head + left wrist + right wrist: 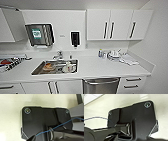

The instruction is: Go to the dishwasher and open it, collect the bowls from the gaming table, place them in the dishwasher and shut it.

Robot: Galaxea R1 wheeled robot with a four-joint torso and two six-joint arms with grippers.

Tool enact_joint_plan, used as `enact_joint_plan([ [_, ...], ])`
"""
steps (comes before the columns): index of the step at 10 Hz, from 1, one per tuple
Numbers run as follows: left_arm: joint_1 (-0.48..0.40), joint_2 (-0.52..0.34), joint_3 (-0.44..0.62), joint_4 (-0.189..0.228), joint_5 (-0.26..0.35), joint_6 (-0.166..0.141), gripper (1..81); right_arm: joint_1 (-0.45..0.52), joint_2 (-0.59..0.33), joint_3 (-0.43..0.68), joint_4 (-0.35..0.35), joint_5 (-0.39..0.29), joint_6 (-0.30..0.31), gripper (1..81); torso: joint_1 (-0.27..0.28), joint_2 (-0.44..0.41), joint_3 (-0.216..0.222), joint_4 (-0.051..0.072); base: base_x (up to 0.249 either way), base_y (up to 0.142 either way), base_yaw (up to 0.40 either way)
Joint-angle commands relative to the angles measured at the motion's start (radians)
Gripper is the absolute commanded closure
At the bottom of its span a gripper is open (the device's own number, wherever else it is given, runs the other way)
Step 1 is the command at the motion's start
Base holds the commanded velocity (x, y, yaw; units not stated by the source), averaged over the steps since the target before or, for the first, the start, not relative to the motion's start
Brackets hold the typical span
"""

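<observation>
You have the brushed stainless-steel dishwasher (pixel 101 86), door shut, under the white surface (pixel 100 68), right of the steel sink (pixel 55 67). I cannot tell how your jaws stand.

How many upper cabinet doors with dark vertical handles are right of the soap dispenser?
3, in a row on the wall above the counter: the first, the middle, the last nearest the right wall.

Nothing readable here, honestly. The paper towel dispenser (pixel 40 34) on the wall has a green-and-white label (pixel 36 33), but its print is way too blurry to make out. No legible brands, numbers or signs elsewhere.
</observation>
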Motion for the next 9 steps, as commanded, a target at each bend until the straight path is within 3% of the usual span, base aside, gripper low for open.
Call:
enact_joint_plan([
  [1, -0.046, -0.018, 0.006, 0.003, 0.050, 0.002, 1.0, 0.048, -0.026, 0.008, -0.002, -0.060, -0.003, 1.0, 0.000, 0.000, 0.000, 0.000, 0.141, 0.000, 0.000],
  [6, -0.046, -0.017, 0.006, 0.003, 0.050, 0.002, 1.0, 0.048, -0.026, 0.002, 0.004, -0.060, -0.001, 1.0, 0.000, 0.000, 0.000, 0.000, 0.133, 0.000, 0.000],
  [9, -0.046, -0.028, 0.025, 0.003, 0.052, 0.000, 1.0, 0.045, -0.038, 0.009, 0.010, -0.060, 0.009, 1.0, 0.001, 0.000, 0.000, 0.000, 0.000, 0.000, 0.000],
])
